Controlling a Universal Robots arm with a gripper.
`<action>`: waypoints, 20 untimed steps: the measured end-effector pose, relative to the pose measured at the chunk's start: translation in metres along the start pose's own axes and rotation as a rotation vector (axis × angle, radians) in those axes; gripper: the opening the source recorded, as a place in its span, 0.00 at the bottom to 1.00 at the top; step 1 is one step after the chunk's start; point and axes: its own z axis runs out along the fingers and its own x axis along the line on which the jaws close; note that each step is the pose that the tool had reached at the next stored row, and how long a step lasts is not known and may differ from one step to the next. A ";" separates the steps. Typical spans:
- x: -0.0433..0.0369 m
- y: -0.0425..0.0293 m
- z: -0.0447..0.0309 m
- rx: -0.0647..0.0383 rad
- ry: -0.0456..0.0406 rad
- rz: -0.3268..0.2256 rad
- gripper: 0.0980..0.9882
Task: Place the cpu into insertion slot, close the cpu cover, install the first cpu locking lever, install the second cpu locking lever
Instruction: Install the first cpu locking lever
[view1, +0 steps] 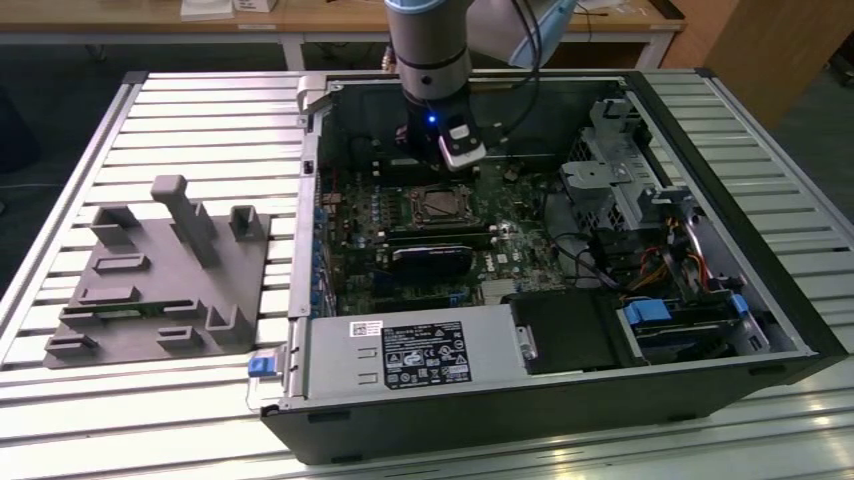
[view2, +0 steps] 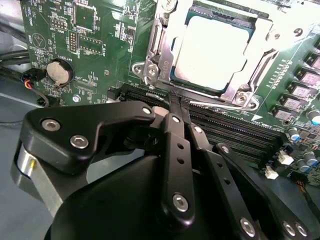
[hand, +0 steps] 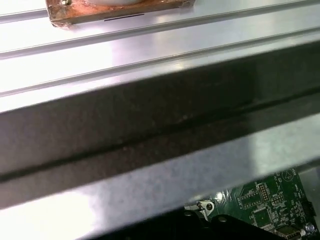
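No readable text on the black label (view1: 424, 354), white sticker (view1: 366, 328) or circuit board (view2: 95, 55).

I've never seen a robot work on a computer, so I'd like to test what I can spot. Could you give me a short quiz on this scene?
1. True or false: the cpu is already seated, and the cpu cover lies down around its edges.
2. Pick one. In the exterior view, the tool hangs:
A. over the grey fixture outside the case
B. inside the open computer case, close to the cpu
C. over the labelled box
3. Fill the gap: in the second wrist view, the tool's fingers are ____ and hold nothing.

Key: 1 true; 2 B; 3 shut.
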 end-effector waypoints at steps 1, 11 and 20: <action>0.0002 0.0008 0.0001 0.000 -0.0001 0.000 0.01; 0.0013 0.0031 0.0022 -0.002 -0.0065 -0.001 0.01; 0.0004 -0.0026 0.0055 -0.003 -0.0114 -0.002 0.01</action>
